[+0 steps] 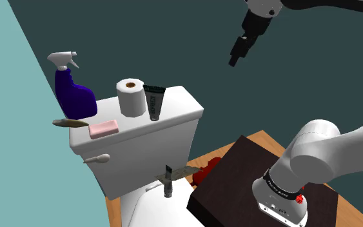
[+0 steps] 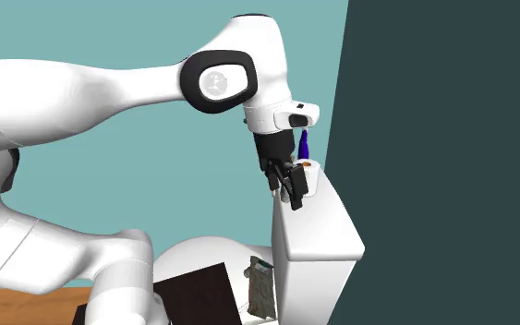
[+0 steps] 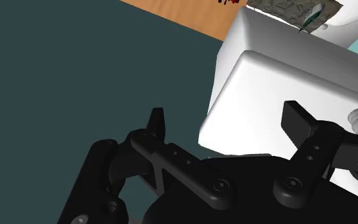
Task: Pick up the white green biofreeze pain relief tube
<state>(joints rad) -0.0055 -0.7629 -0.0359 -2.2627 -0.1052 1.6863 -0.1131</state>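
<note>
The black gripper [image 3: 226, 114] hangs in the air, fingers spread apart with nothing between them. Beyond it is the smooth white toilet tank [image 1: 173, 126]. On its flat lid the dark green tube [image 1: 153, 102] stands upright, just beside a cylindrical paper roll [image 1: 131, 97]. Farther along, the shoulder view shows a pink soap bar [image 1: 104, 128] and a blue spray bottle [image 1: 74, 91].

Toilet tank [image 1: 149, 138] sits to the shoulder view's left of the stand [image 1: 235, 177], against the wall. On the tank lid, back row: spray bottle [image 1: 75, 93] far left, paper roll [image 1: 131, 97] middle, tube [image 1: 153, 103] upright just beside the roll on its right. Bar [image 1: 104, 128] lies flat nearer the front edge, between bottle and roll. Hand [image 1: 235, 59] hangs up in the air, above and right of the tube, well apart.
</note>
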